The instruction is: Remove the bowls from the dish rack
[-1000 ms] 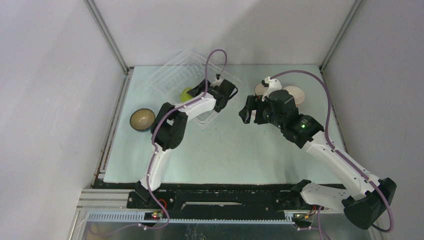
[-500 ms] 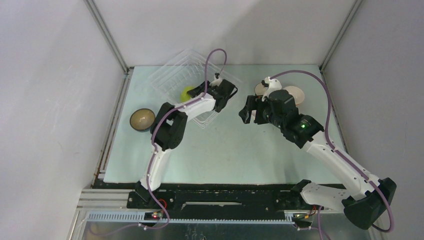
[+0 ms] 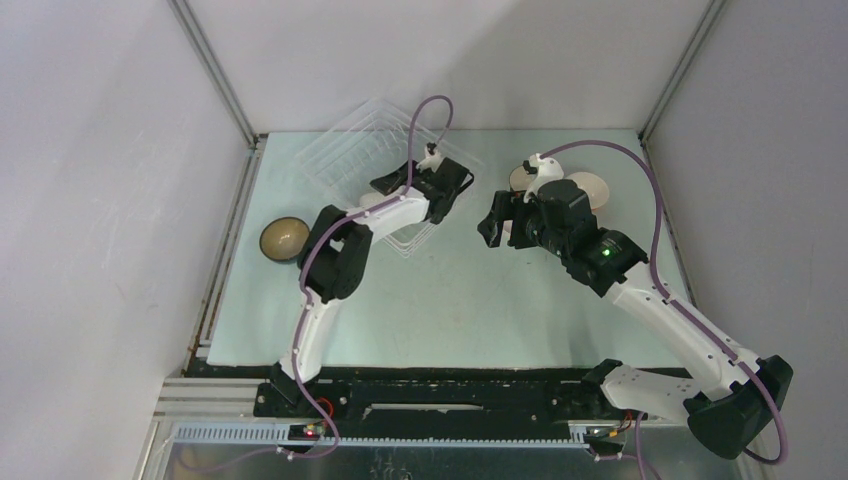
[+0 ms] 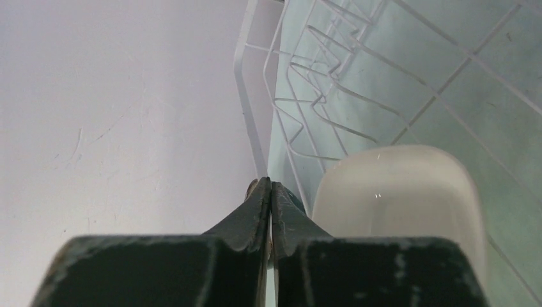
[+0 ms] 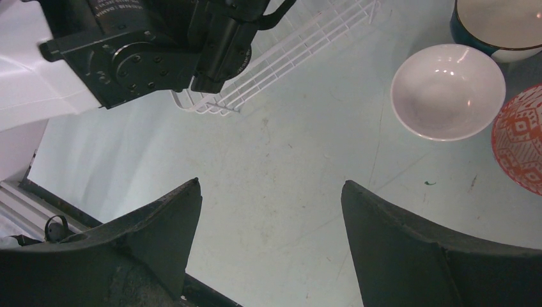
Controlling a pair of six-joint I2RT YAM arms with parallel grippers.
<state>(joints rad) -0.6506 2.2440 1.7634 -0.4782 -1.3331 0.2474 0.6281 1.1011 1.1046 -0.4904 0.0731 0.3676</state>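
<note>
1. Since 1 second ago the left gripper point(image 4: 270, 192) has risen a little above the pale bowl point(image 4: 396, 198) in the dish rack point(image 3: 335, 155). That bowl's lime-green outside showed from above then and is now covered in the overhead view. The fingers have also drawn together. The right arm has not shifted.
2. The left gripper's fingers now meet along a thin seam. No bowl wall shows between them, so I cannot tell whether they pinch anything.
3. The pale bowl sits just to the right of those fingers, inside the rack and in front of the upright wires. Only its glossy inside is visible from the wrist.
4. The right gripper point(image 5: 270, 184) has its fingers spread wide and holds nothing. It hovers over bare table point(image 5: 307, 160), beside the rack's near corner.
5. Further out on the table, 3 bowls stand together on the right: a white bowl point(image 5: 447, 93), an orange patterned bowl point(image 5: 521, 137) and a dark-rimmed bowl point(image 5: 498, 25). Another dark bowl point(image 3: 284, 238) stands well apart on the left of the rack.
6. The pale bowl looks rigid, smooth and glazed. It is probably light enough for a 2-finger pinch, but it is likely to slip and could chip if dropped.
7. The best hold is probably the upper rim, with 1 finger inside and 1 outside. It should then be lifted straight up so the wires do not snag it.
</note>
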